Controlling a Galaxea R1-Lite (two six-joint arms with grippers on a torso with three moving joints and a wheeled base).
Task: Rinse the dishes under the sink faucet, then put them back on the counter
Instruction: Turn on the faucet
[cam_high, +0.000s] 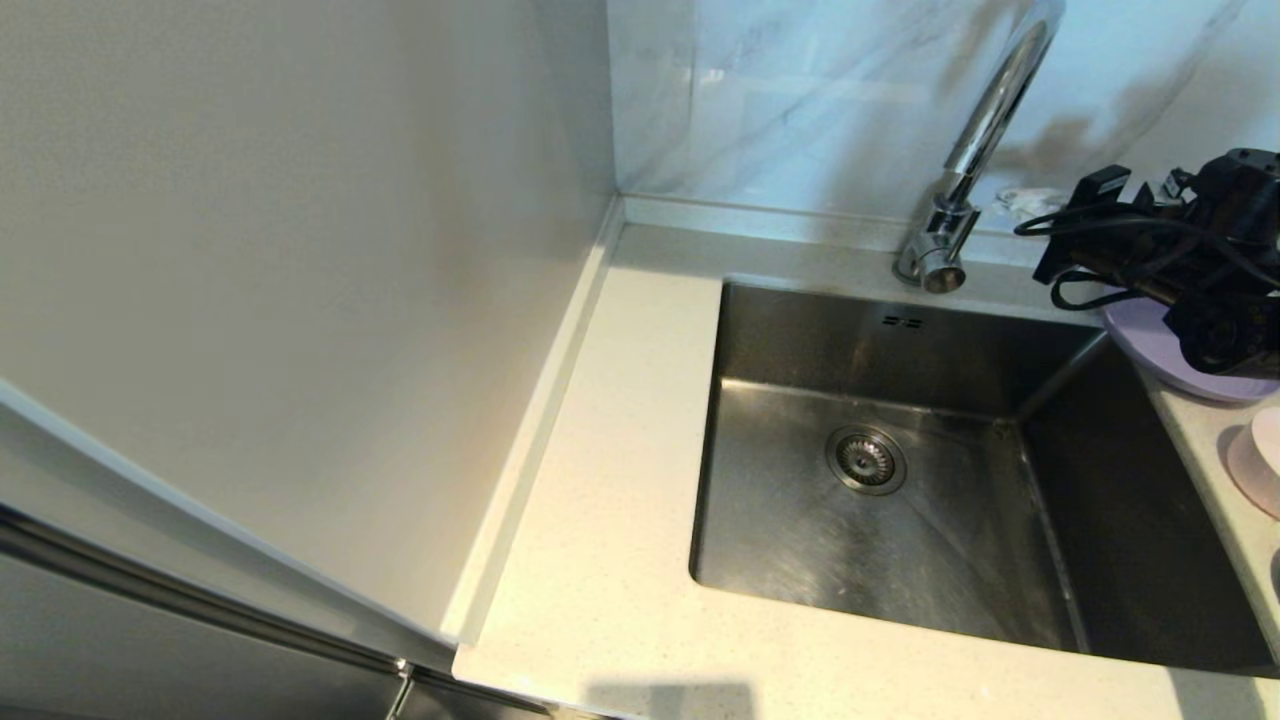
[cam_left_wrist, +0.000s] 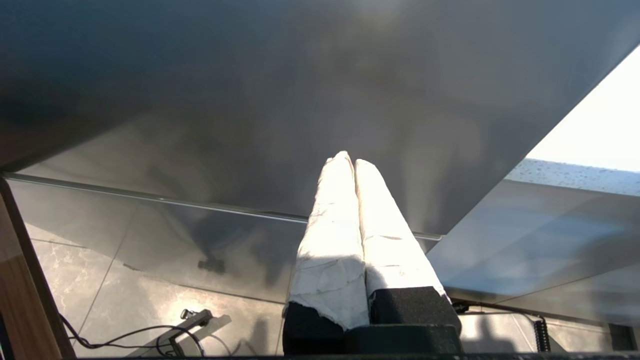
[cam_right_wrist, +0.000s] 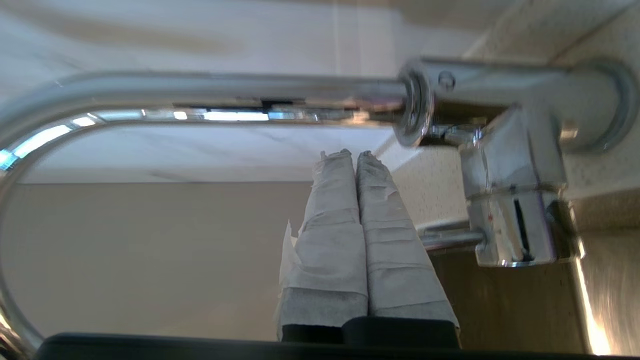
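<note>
The chrome gooseneck faucet (cam_high: 985, 130) rises from the counter (cam_high: 620, 450) behind the steel sink (cam_high: 880, 560). My right gripper (cam_high: 1020, 200) is shut and empty, just right of the tap. In the right wrist view its taped fingertips (cam_right_wrist: 352, 155) sit close below the faucet neck (cam_right_wrist: 225, 92) and beside the thin side lever (cam_right_wrist: 450, 239). The lavender plate (cam_high: 1150, 345) lies on the counter at the sink's back right corner, partly under my right arm. A pale bowl (cam_high: 1268, 428) and a pink disc (cam_high: 1252, 475) are cut off at the right edge. My left gripper (cam_left_wrist: 350, 160) is shut, parked in front of the grey cabinets.
A tall pale wall panel (cam_high: 300, 250) bounds the counter on the left, with a low raised rim (cam_high: 540, 420) along it. The sink holds only its drain (cam_high: 866, 460). Marble tiles back the tap. The left wrist view shows grey cabinet fronts and floor cables (cam_left_wrist: 150, 335).
</note>
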